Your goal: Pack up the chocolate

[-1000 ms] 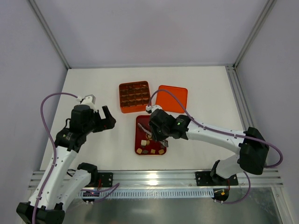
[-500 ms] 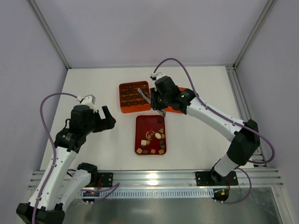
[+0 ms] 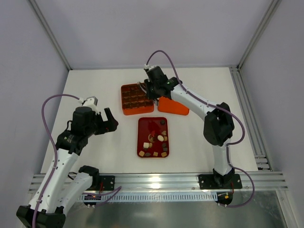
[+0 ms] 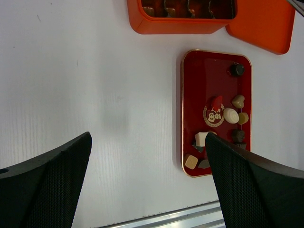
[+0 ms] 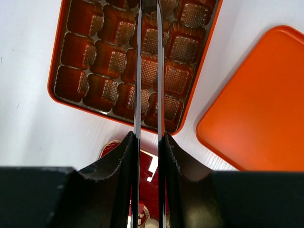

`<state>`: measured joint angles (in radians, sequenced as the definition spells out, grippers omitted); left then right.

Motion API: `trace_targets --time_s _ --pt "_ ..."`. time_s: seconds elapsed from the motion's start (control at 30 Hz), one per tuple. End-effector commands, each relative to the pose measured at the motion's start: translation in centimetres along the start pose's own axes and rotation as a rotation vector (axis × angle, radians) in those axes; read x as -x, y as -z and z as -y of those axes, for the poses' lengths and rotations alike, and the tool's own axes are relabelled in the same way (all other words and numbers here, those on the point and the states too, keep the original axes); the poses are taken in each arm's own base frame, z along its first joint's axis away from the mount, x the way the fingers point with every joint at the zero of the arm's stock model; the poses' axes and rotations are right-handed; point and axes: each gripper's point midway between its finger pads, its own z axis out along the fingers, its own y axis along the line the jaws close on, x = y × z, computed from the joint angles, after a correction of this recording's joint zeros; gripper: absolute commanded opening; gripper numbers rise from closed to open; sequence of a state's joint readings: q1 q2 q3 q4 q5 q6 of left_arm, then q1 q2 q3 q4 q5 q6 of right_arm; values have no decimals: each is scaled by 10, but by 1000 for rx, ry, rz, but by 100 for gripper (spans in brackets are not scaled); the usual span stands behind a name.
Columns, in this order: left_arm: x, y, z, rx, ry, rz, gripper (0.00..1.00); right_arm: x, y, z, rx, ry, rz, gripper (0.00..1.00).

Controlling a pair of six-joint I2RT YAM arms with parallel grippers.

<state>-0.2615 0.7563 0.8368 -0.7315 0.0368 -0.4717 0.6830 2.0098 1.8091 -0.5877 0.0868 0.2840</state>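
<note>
Several chocolate pieces, dark, tan and cream, lie in the near half of the dark red flat tray; they also show in the left wrist view. The orange box with grid compartments stands behind the tray. My right gripper hovers over the box's right side. Its thin metal blades are nearly together, with a small dark piece between the tips, mostly cut off by the frame edge. My left gripper is wide open and empty, above bare table left of the tray.
The orange lid lies flat right of the box, with a small gap between them, and shows in the right wrist view. The box's compartments are hollows in a brown plastic insert. A metal rail runs along the near table edge.
My right gripper has risen from the red tray and swung back and to the left, from over the chocolates to over the orange box. The left arm has not moved.
</note>
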Motion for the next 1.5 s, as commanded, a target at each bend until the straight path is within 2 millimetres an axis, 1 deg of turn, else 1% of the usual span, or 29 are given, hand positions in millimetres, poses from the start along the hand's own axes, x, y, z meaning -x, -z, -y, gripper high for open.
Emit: trace_targets --time_s 0.0,0.07,0.2,0.27,0.37,0.63,0.77,0.87,0.9,0.97,1.0,1.07,1.1,1.13,1.17,1.2,1.23,1.27,1.3,1.33,1.37,1.4,1.43,1.47 --pt "5 -1 2 -4 2 21 100 32 5 -7 13 12 82 26" --pt "5 -1 2 -6 1 21 100 33 1 -5 4 10 83 27" --pt "4 -1 3 -8 3 17 100 27 -6 -2 -13 14 66 26" --pt "5 -1 3 -8 3 19 100 26 -8 -2 -14 14 63 28" --pt "5 -1 3 -8 1 21 100 24 -11 -2 -17 15 59 33" --pt "5 -2 3 -6 1 18 100 30 -5 -2 -18 18 71 41" --pt "5 -1 3 -5 1 20 100 33 0 -1 -23 19 77 42" --pt "5 -1 2 -4 1 21 100 39 13 -2 -16 15 92 41" --pt "4 -2 2 -5 1 19 100 41 23 -2 -14 15 105 41" --pt "5 -1 3 -5 1 20 100 41 34 -1 -12 10 112 41" --pt "5 -1 3 -5 1 20 100 40 47 0 -7 8 120 41" --pt "5 -2 3 -6 1 18 100 36 62 -1 13 -3 122 41" --pt "5 -1 3 -8 1 19 100 27 74 1 20 -6 120 41" --pt "5 -1 3 -9 2 22 100 24 83 0 32 -11 129 41" --pt "5 -1 3 -11 0 21 100 17 89 -2 43 -15 125 41" --pt "5 0 3 -10 -1 23 100 -8 87 2 35 -12 80 41" --pt "5 0 3 -11 0 24 100 -7 108 -3 58 -10 116 41" --pt "5 0 4 -12 0 24 100 -34 105 2 48 -10 66 41" --pt "6 0 4 -13 -1 25 100 -43 113 0 56 -7 63 41" --pt "5 0 4 -12 -1 24 100 -48 131 -4 73 -1 81 41" --pt "6 1 4 -16 -2 25 100 -58 138 -4 74 1 81 41" --pt "6 1 4 -15 -1 27 100 -82 137 1 62 -2 41 41" --pt "6 2 4 -16 -1 30 100 -88 153 -4 86 3 62 41" --pt "6 1 4 -15 0 29 100 -110 151 -1 78 -2 21 41"
